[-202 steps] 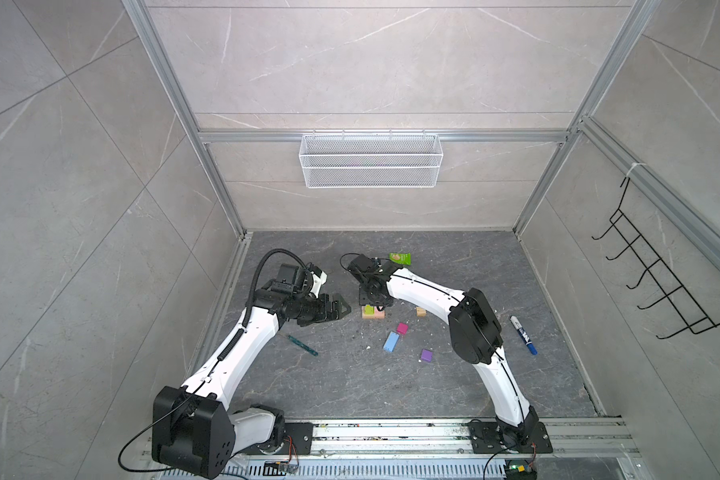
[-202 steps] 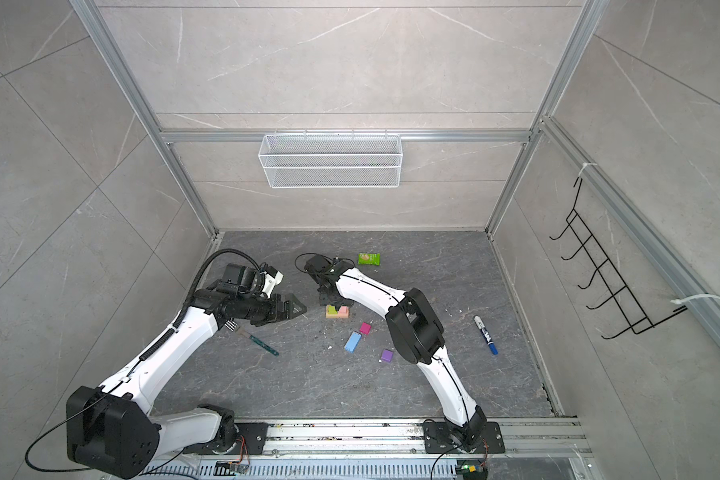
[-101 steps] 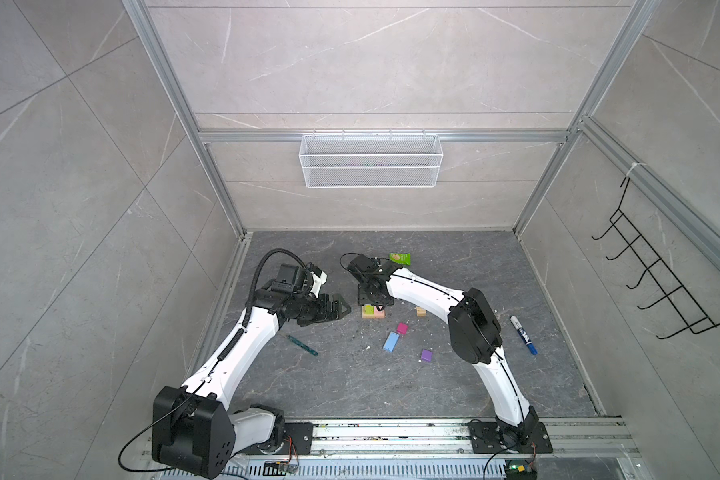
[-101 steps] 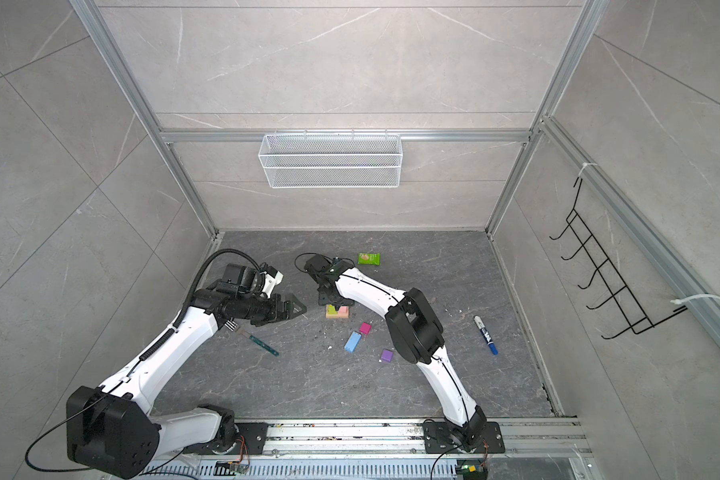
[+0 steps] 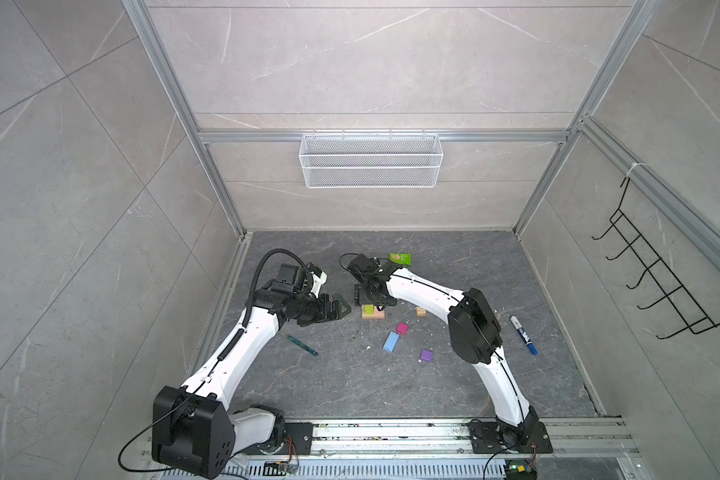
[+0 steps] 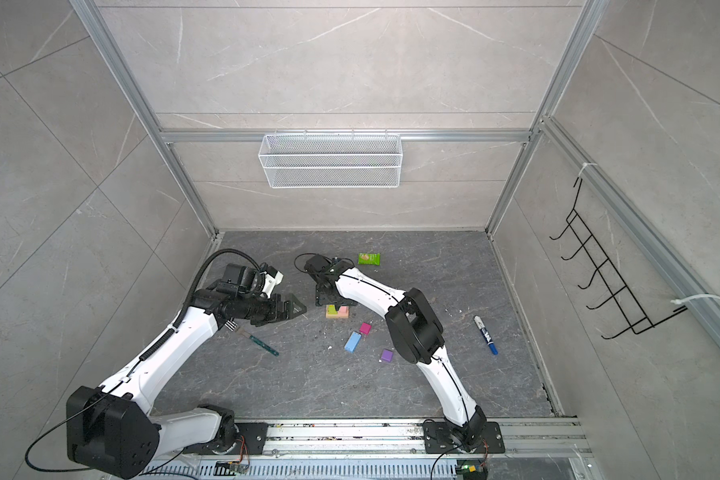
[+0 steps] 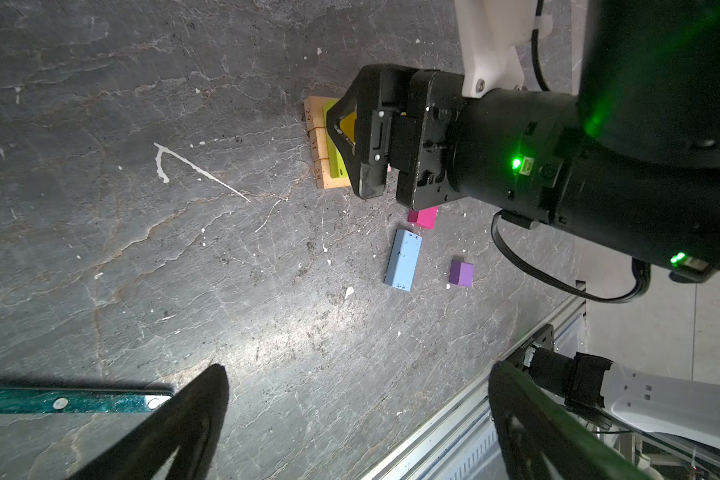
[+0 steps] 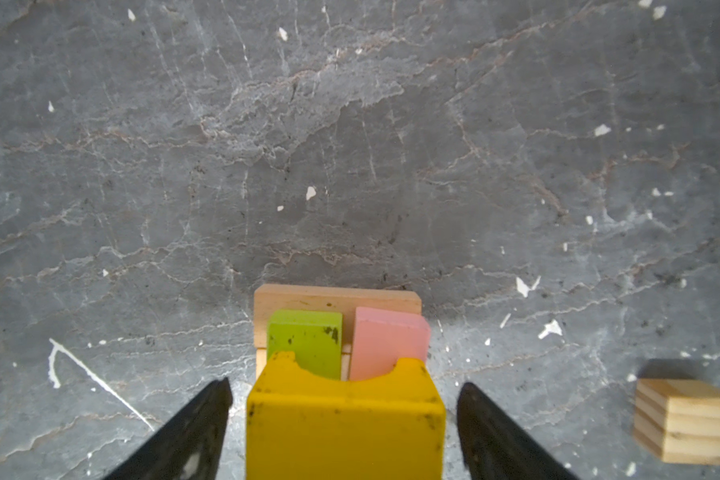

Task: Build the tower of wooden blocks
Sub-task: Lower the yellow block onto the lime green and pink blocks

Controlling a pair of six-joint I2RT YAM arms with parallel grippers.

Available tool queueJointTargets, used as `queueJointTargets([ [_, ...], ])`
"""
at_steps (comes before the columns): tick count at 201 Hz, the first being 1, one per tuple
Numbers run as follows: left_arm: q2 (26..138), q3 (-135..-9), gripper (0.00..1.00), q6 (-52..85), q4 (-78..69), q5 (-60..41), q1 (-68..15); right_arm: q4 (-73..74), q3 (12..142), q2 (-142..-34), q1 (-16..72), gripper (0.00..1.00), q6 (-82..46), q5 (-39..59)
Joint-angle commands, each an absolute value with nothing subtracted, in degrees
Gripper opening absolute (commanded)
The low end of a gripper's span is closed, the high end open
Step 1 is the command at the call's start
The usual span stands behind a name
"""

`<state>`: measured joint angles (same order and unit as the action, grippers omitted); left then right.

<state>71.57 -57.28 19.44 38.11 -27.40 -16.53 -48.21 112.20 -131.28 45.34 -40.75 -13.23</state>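
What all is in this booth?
tan bars: three, tan, bottom layer
lime block: one, lime, on bars
pink block: one, pink, on bars
yellow block: one, yellow, atop those two
magenta block: one, magenta, floor
blue block: one, light blue, floor
purple block: one, purple, floor
tan cube: one, tan, floor
packet: one, green, floor
stick: one, teal, floor
marker: one, blue, floor
basket: one, white, back wall
hook rack: one, black, right wall
left fingers: two, black, open
right fingers: two, black, open, flanking yellow block
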Motion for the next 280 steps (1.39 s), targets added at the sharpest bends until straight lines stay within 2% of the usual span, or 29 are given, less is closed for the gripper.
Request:
queueJointTargets([
  [1,70.7,-57.5,1.0,18.6,37.4,-28.4,-17.0,-49.0,113.2,-130.6,45.2,0.86,-40.3,-12.4],
  [201,70.7,-57.4,1.0,18.6,37.4,-28.2,-16.9,-49.0,114.6,-134.3,44.1,0.77,-39.3,-9.8],
  [280,70.5,-57.3,1.0,18.6,37.4,-28.0,-17.1,-49.5,115.0,-134.7,44.1,0.71,-38.8,-10.0],
])
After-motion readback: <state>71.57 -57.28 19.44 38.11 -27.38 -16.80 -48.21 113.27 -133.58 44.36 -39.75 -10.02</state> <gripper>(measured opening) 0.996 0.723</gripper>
